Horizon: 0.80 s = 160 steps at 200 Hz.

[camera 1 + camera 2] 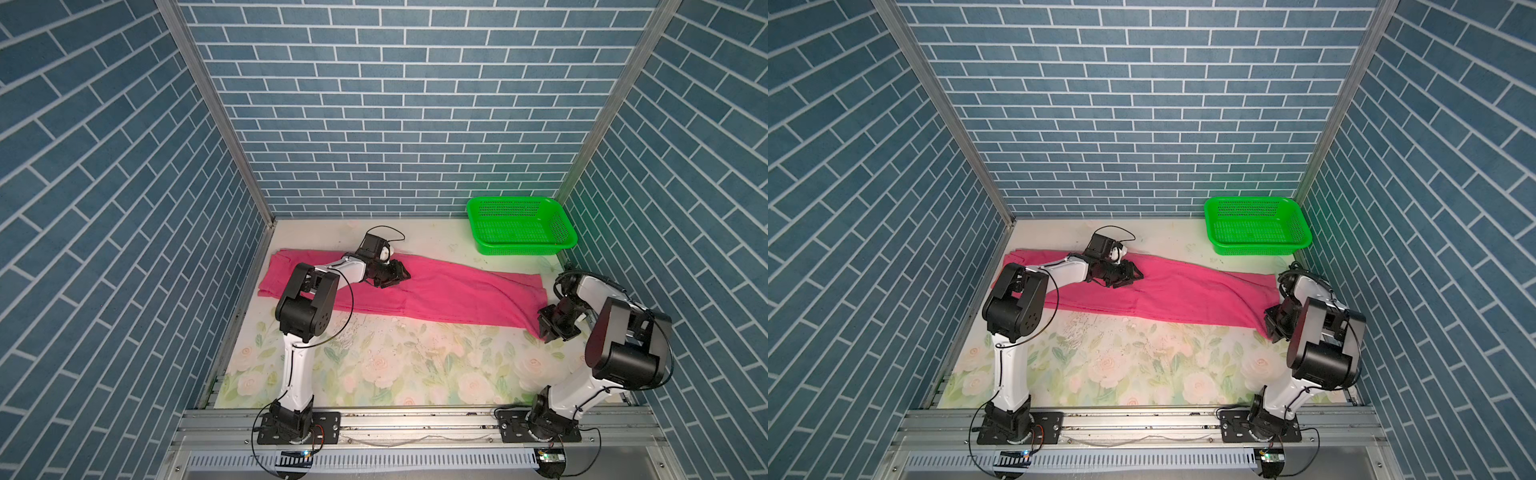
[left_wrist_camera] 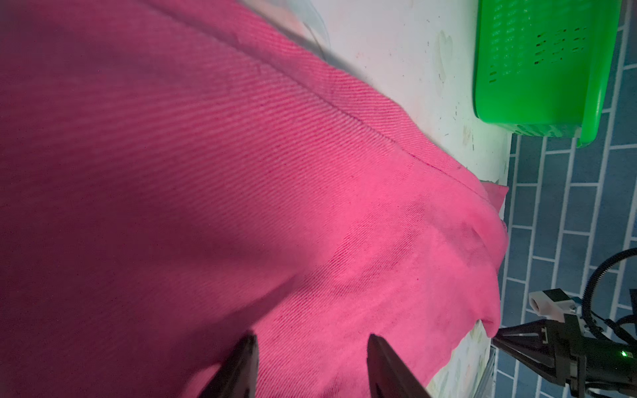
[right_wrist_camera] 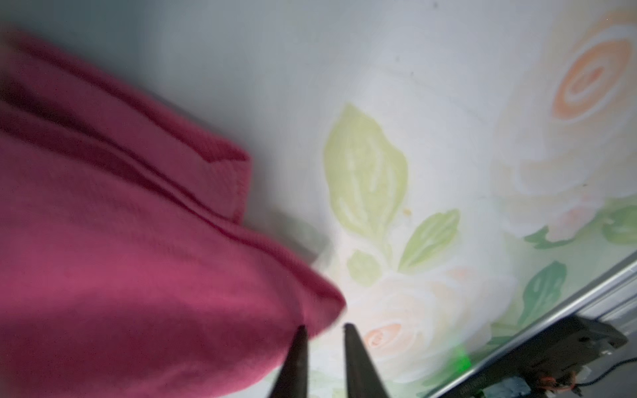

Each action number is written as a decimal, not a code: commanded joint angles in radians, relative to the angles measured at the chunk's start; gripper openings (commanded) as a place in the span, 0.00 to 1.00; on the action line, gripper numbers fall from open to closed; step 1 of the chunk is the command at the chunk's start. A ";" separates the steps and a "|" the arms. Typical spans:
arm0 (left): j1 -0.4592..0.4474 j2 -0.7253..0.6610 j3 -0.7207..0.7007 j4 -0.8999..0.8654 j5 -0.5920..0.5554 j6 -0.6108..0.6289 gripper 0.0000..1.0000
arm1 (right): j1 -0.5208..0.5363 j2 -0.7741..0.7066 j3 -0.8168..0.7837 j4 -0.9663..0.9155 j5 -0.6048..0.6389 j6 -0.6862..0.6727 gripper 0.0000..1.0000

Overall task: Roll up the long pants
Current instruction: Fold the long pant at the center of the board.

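The long pants [image 1: 436, 291] [image 1: 1167, 291] are bright magenta cloth, lying flat across the back half of the table from the left wall to the right side. My left gripper [image 1: 405, 274] [image 1: 1138, 274] hovers low over their middle. In the left wrist view it [image 2: 312, 339] stands open, with only flat cloth [image 2: 241, 172] between its fingers. My right gripper [image 1: 544, 330] [image 1: 1271, 332] is at the near right corner of the pants. In the right wrist view its jaws [image 3: 324, 327] stand a little apart, with the cloth's corner [image 3: 320, 303] just past one fingertip and bare table in the gap.
A green mesh basket [image 1: 521, 249] [image 1: 1258, 249] [image 2: 537, 69] stands at the back right corner. The table has a floral cover [image 1: 395, 365]. Blue brick walls close in the left, back and right sides. An aluminium rail [image 1: 415, 419] carries both arm bases along the front.
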<state>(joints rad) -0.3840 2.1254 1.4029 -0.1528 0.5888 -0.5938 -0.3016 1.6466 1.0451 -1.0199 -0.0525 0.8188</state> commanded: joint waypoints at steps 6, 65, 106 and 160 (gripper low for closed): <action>0.019 0.049 -0.006 -0.041 -0.050 0.009 0.55 | 0.001 -0.008 0.112 -0.079 -0.011 -0.001 0.44; 0.022 0.047 -0.010 -0.044 -0.048 0.011 0.55 | -0.005 0.146 0.552 -0.140 -0.071 -0.008 0.42; 0.032 0.044 -0.017 -0.042 -0.041 0.011 0.55 | -0.010 0.461 0.850 -0.152 -0.149 -0.033 0.36; 0.049 0.015 -0.047 -0.045 -0.046 0.023 0.55 | -0.010 0.536 0.766 -0.049 -0.191 0.035 0.34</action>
<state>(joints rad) -0.3614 2.1265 1.3972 -0.1440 0.6033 -0.5934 -0.3088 2.1998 1.8473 -1.0882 -0.2070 0.7921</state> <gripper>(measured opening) 0.554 0.343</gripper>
